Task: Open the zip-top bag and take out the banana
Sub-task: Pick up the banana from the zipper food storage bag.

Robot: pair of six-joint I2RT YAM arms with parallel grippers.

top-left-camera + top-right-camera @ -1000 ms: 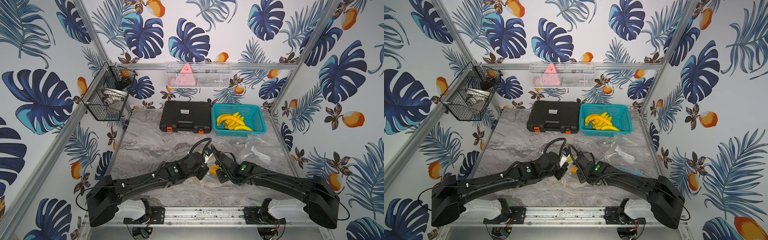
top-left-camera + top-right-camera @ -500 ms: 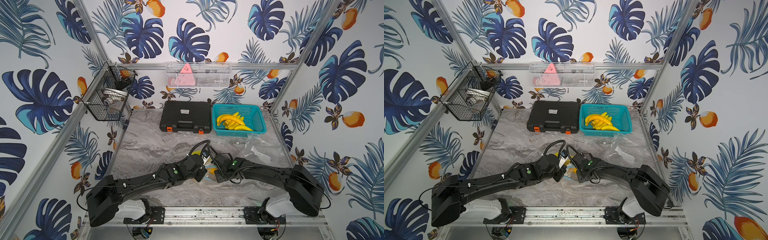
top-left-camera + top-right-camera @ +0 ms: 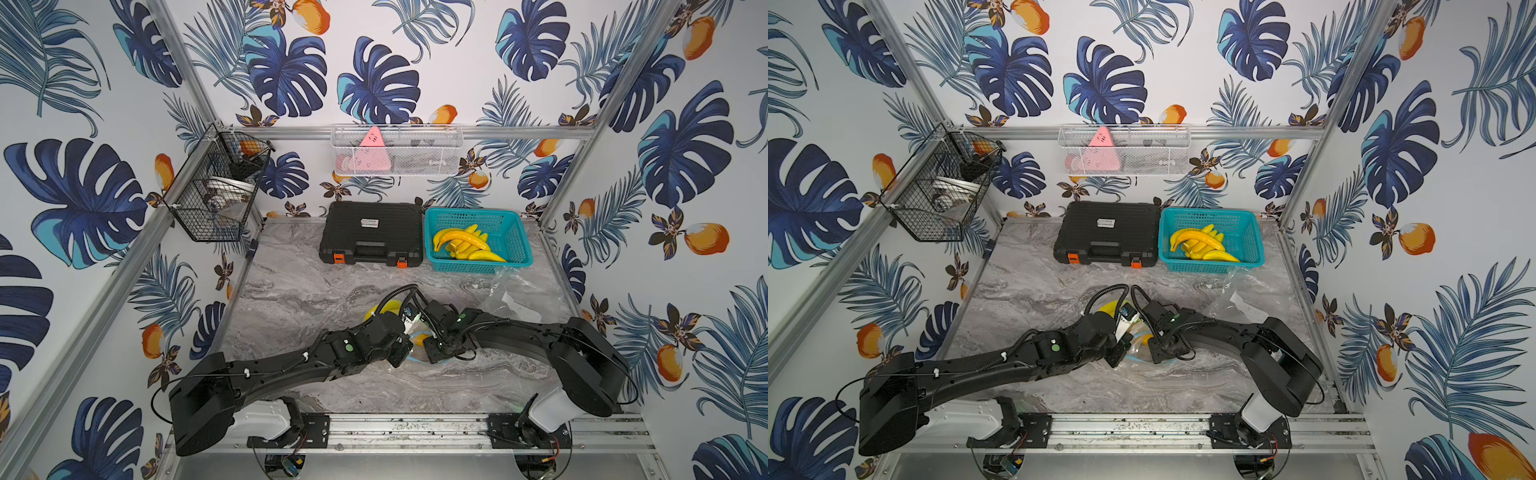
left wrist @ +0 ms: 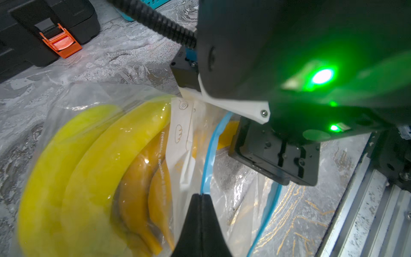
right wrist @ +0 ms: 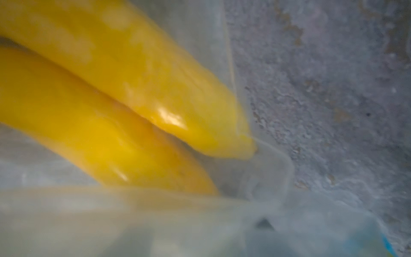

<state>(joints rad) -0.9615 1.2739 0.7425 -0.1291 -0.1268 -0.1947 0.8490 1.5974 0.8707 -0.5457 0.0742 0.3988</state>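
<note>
The clear zip-top bag [image 4: 233,200] with a blue zip rim lies on the marble table at front centre, with its mouth parted. Yellow bananas [image 4: 106,155] lie inside it, and a banana [image 3: 384,308] also shows behind the left wrist in both top views. My left gripper [image 4: 201,197] is shut on the bag's blue rim. My right gripper [image 3: 430,353] sits at the bag's mouth, facing the left one. Its wrist view is blurred, with bag film [image 5: 133,222] over the lens and a banana [image 5: 144,73] close ahead. Its jaws are hidden.
A teal basket [image 3: 515,232] of bananas and a black case [image 3: 370,232] stand at the back. Crumpled clear bags [image 3: 515,291] lie at the right. A wire basket [image 3: 216,199] hangs on the left wall, a white mesh shelf [image 3: 395,153] on the back wall.
The right arm has drawn in toward the bag and its gripper has pushed into the bag's mouth. The left gripper keeps its hold on the rim.
</note>
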